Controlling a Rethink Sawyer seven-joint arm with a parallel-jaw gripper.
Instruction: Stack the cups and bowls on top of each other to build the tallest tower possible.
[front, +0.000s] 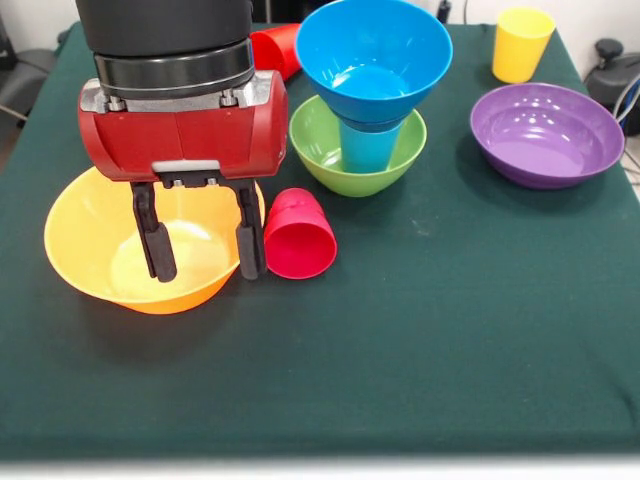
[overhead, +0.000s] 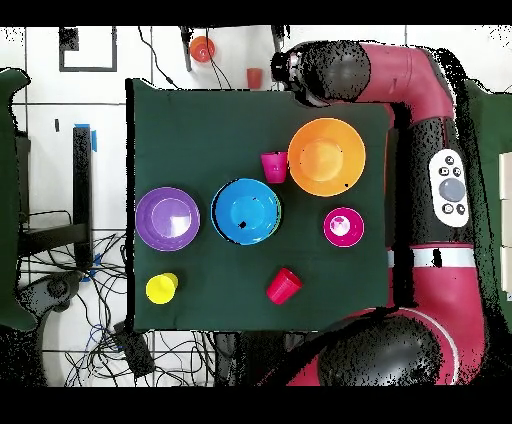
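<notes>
My gripper (front: 206, 270) is open and empty. It hangs high near the table's front edge, on the camera's side of the huge orange-yellow bowl (front: 90, 250), which stands beside a red cup (front: 300, 238). That cup lies on its side, touching the bowl. The tower is a green bowl (front: 320, 160) holding an upright light blue cup (front: 366, 146), with the medium blue bowl (front: 373, 55) on top. In the overhead view I see the orange bowl (overhead: 326, 157), the red cup (overhead: 274, 166) and the blue bowl (overhead: 246, 211).
A wide purple bowl (front: 547, 133) (overhead: 168, 218) and a yellow cup (front: 522, 43) (overhead: 161, 288) stand to one side. A second red cup (front: 277, 48) (overhead: 284, 286) lies near the robot. A small pink bowl (overhead: 343, 227) shows only from overhead.
</notes>
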